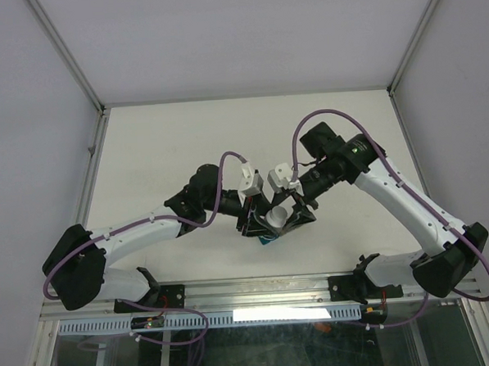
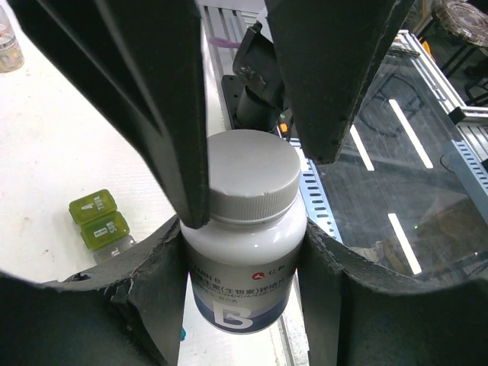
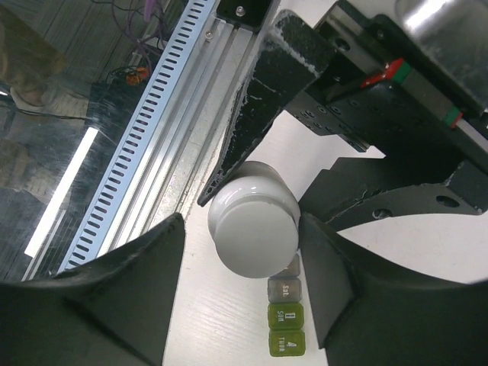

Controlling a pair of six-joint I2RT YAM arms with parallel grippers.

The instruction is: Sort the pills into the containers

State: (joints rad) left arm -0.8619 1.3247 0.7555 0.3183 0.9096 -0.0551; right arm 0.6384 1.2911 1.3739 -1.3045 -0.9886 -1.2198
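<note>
My left gripper is shut on a white pill bottle with a blue "B" label and a white screw cap. It holds the bottle tilted above the table, gripped by the body. My right gripper is open and straddles the cap, with one finger close against it and a gap on the other side. The containers lie on the table just under the bottle. Grey and yellow-green compartments show, lids shut, also in the left wrist view. The teal end peeks out in the top view. No loose pills show.
The table's front edge with its slotted aluminium rail runs close by the bottle. Glass panels and cables lie beyond it. A small clear bottle stands at the far left of the left wrist view.
</note>
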